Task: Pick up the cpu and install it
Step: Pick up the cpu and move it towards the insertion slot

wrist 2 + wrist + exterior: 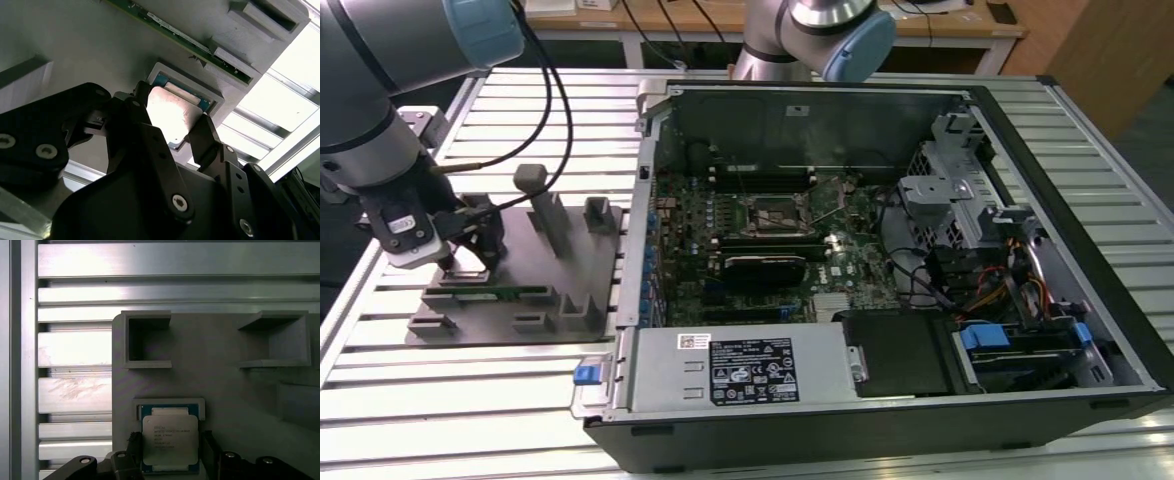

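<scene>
In the second wrist view the black body of the gripper (172,112) hides the near edge of the cpu (172,122); the picture's edge cuts off the green circuit strip (170,33) and grey holder (75,45)

The cpu (170,442) lies in a recess (169,402) on the fixture plate (225,390).

The Universal Robots arm (367,120), grey with pale blue joint caps, descends at the exterior view's left, its wrist (394,215) turned downward. The black gripper (458,262) hangs at its end, pointing straight down.
</scene>
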